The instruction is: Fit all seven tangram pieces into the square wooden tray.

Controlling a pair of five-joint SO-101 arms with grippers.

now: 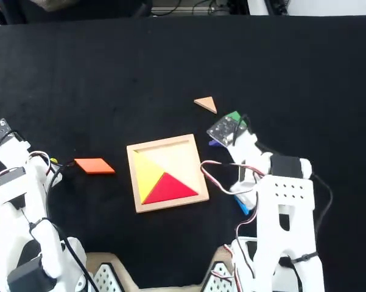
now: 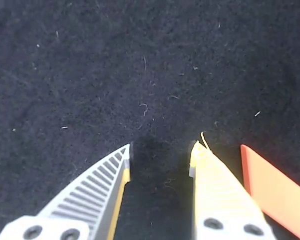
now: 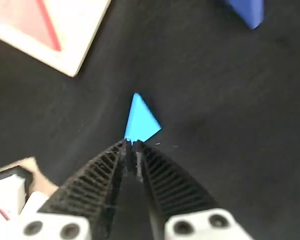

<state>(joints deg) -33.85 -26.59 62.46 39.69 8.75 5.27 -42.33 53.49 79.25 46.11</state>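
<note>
Pointing down at the black worktop [image 1: 109, 73], the left gripper [image 2: 161, 152] holds its jaws wide apart with nothing between them. The orange piece [image 2: 274, 187] lies flat just beside one fingertip [image 2: 198, 159], a strip of cloth showing between the two. The right gripper [image 3: 133, 145] has its jaws pressed together, gripping nothing. Its tips sit at the near edge of the light blue triangle [image 3: 141, 120], which lies flat just ahead; whether tips and triangle touch cannot be told. Farther ahead of that gripper, off to one side, sits a corner of the tray [image 3: 77, 47], while a dark blue piece [image 3: 248, 11] lies well beyond on the other side. Seen from the high view, the tray lies between the two arms. The yellow triangle [image 1: 147, 175] and the red triangle [image 1: 170, 188] are seated inside it edge to edge, and the rest of its floor is bare wood. The tan triangle [image 1: 206, 104] lies beyond the right arm, well apart from the tray. A green piece [image 1: 234, 115] peeks out from behind that arm's wrist.
</note>
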